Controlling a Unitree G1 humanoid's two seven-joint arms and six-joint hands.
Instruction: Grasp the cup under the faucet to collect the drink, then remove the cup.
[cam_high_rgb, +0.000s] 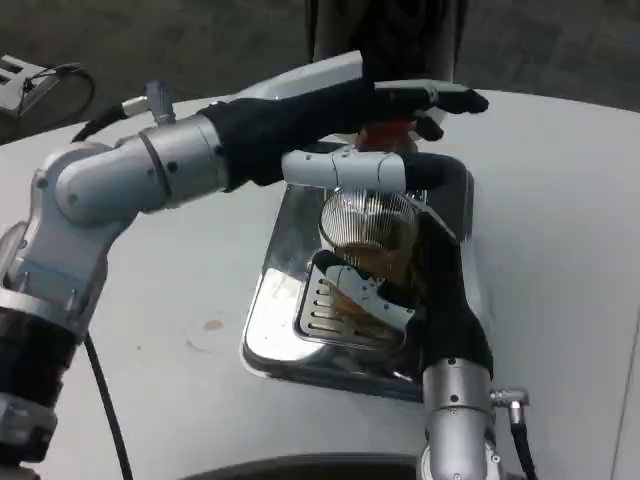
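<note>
The right hand (385, 285) wraps the ribbed glass cup (367, 232): slick, fragile, sloshing, so grip mid-wall. The left hand (400, 105) lies flat, fingers extended, on the faucet (385, 130).

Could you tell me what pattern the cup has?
The cup is clear glass with fine vertical ribs, seen best in the head view.

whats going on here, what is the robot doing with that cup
The right robot hand grips a ribbed clear cup over the drip tray of a shiny drink dispenser. The left robot hand reaches over the top, resting on the faucet's red lever. The cup appears to have amber drink in it and is not yet pulled away.
</note>
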